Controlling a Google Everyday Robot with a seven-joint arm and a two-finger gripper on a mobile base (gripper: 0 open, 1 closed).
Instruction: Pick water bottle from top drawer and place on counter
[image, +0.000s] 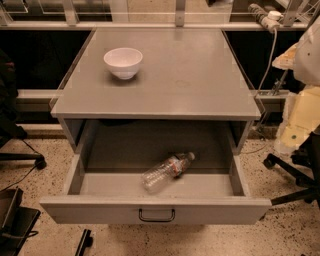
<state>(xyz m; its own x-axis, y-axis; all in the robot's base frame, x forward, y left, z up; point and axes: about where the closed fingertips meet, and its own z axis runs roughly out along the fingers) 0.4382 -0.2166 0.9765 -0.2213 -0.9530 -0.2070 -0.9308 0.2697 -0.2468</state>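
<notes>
The water bottle lies on its side in the open top drawer, right of the middle, with its cap pointing to the back right. It is clear and ribbed, with a reddish band near the neck. The drawer is pulled far out, and its dark wire handle is at the front centre. The counter is the flat grey top of the cabinet above the drawer. My gripper is partly in view. Only a white and cream part of it shows at the right edge.
A white bowl stands on the counter at the back left. An office chair base is on the floor to the right, and dark objects are at the lower left. A cable hangs at the back right.
</notes>
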